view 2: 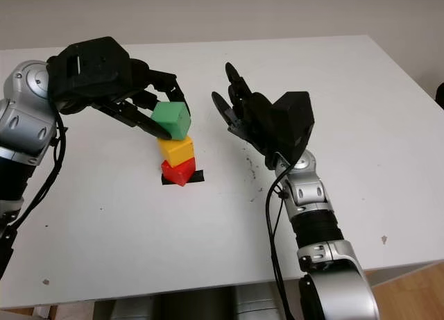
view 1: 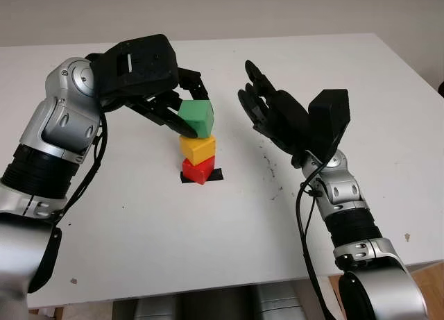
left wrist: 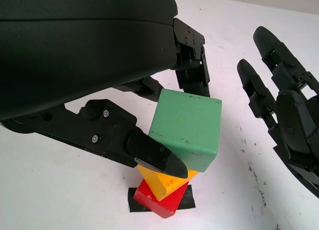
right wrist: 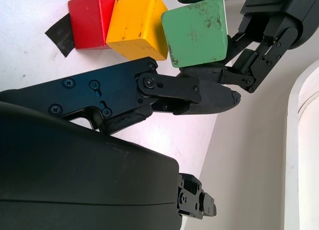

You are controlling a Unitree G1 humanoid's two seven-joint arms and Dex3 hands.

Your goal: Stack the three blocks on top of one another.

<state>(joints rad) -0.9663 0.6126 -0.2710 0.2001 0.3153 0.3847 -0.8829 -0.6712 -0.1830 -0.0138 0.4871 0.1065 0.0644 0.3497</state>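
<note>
Left hand [view 1: 182, 106] gripping green block [view 1: 196, 118] atop yellow block [view 1: 198, 148], right hand [view 1: 267, 112] open beside — black tape [view 1: 214, 174] beneath.

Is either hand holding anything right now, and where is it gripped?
The left hand holds the green block by its opposite sides, above the yellow block. The right hand, open, holds nothing.

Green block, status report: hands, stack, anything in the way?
Left hand shut on green block, set atop yellow block over red block. Right hand open beside stack. Nothing in the way.
</note>
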